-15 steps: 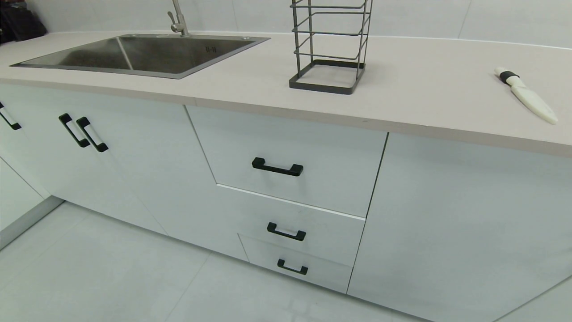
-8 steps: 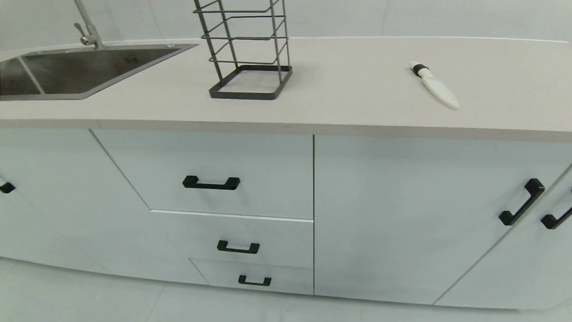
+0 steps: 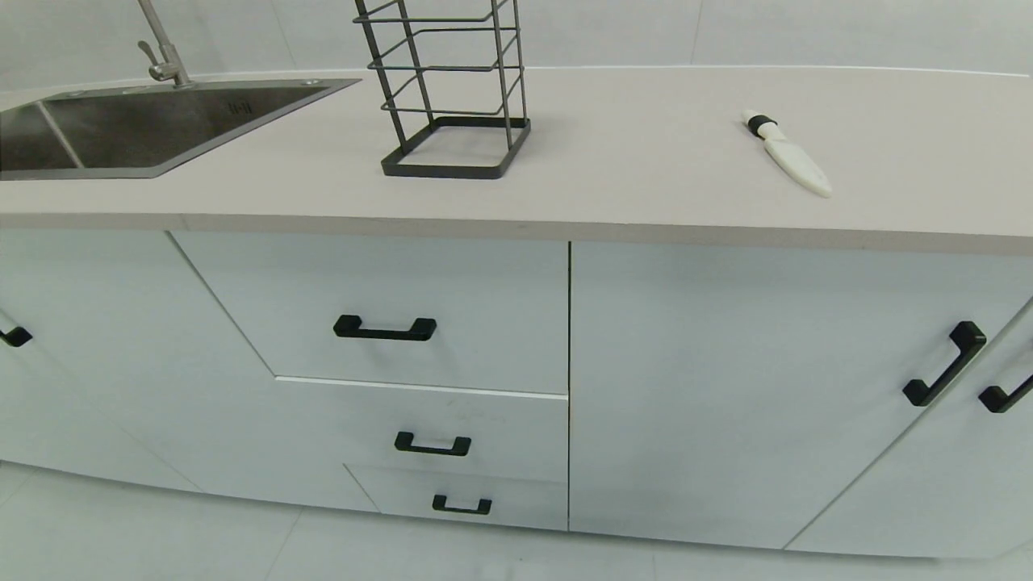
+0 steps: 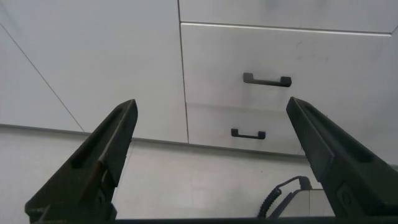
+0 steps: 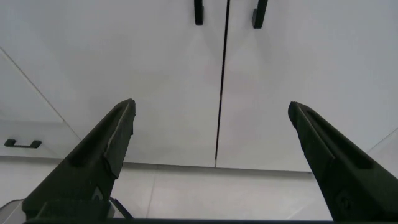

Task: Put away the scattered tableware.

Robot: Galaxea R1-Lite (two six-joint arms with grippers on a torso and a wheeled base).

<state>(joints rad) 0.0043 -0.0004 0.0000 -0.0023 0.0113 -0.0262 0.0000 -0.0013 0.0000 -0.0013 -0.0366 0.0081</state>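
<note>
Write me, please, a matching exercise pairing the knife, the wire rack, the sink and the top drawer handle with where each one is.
Things: 1 knife; 2 wire rack; 3 sink; 4 top drawer handle.
Places: A sunk into the countertop, left; B on the cabinet front, below the countertop; C lying flat on the countertop, right; D standing upright on the countertop, middle.
Pairs: 1-C; 2-D; 3-A; 4-B.

Camera setup: one head, two wrist.
Head looks down across counter (image 3: 646, 161) onto cabinet fronts (image 3: 726, 363); both wrists sit low, near, facing those fronts. Left wrist shares lower drawers (image 3: 500, 432) with head.
</note>
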